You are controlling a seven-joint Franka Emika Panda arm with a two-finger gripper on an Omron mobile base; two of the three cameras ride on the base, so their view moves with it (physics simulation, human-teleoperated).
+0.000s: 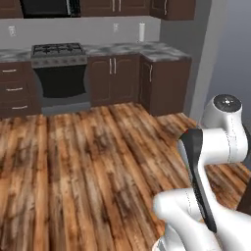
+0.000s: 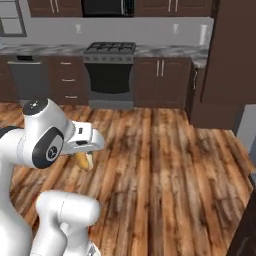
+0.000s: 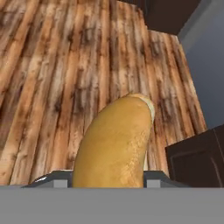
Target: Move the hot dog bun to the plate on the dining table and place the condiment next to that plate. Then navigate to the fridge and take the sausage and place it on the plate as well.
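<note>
The hot dog bun [image 3: 116, 140], golden-tan with a paler edge at its far tip, sits between the fingers of my gripper [image 3: 109, 179], which is shut on it. It sticks out forward over the wooden floor. In the right base view the bun [image 2: 83, 161] hangs just under the white hand, with the gripper [image 2: 82, 156] held low in front of the arm's shoulder. The plate, dining table, condiment, fridge and sausage are out of view.
Wooden floor [image 1: 88, 162] spreads ahead. A stove [image 1: 59, 68] stands against the far wall, between dark brown drawer and door cabinets under grey counters [image 1: 162, 51]. A tall dark cabinet [image 2: 230, 60] rises at the right. A dark cabinet corner [image 3: 197, 159] lies close to the hand.
</note>
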